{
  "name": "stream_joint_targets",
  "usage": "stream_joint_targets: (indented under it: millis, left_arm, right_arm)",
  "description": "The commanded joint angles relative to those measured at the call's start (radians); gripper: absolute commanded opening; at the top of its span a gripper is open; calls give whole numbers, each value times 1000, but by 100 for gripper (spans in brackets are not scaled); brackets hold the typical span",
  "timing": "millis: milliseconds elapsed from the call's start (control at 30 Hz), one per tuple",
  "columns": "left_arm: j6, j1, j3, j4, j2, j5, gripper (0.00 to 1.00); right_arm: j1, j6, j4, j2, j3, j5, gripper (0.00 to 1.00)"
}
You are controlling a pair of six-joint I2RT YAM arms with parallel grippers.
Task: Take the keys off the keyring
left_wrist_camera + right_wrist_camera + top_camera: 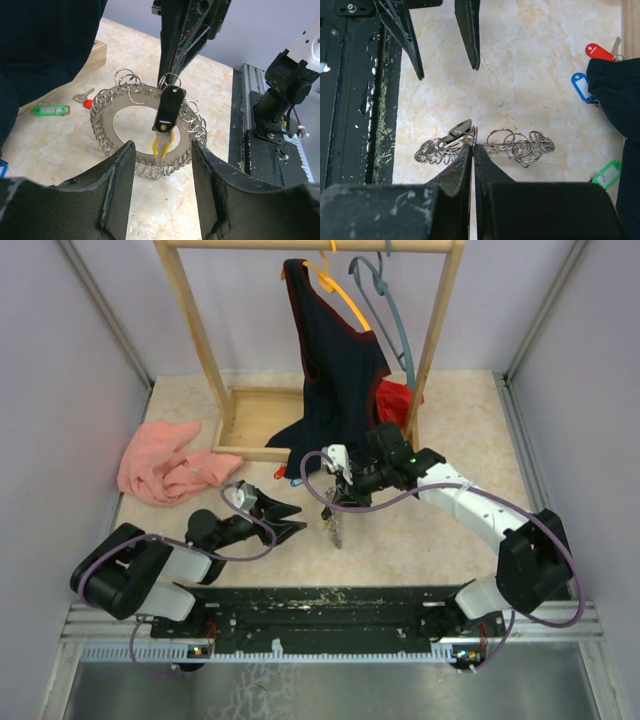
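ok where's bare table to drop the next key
Bare tabletop lies beyond the right arm, toward the rack post, and in a strip between the keyring and the black rail. Crowded: by the dark garment, where the red key, blue key and green key lie, and between the left tool and right tool.

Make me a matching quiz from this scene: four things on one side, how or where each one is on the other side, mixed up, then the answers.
Things:
1. left claw
2. right claw
3. green tag
4. black tag

States:
A. hanging below the right claw, in front of the keyring
B. open, holding nothing
C. lying on the table, off the keyring
D. shut on the keyring's edge

Pairs: 1-B, 2-D, 3-C, 4-A.
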Motion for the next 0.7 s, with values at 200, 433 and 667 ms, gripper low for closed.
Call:
stream_joint_targets:
  millis: [200, 433, 667]
  left_arm:
    - [360, -147, -61, 210, -169, -167, 65]
    - [393, -279, -13, 176, -163, -364, 56]
    - [290, -370, -18, 67, -252, -566, 43]
  right_arm:
    - [6, -181, -191, -29, 141, -56, 0]
    - [6, -150, -169, -25, 137, -42, 0]
    - [8, -73, -117, -22, 129, -5, 0]
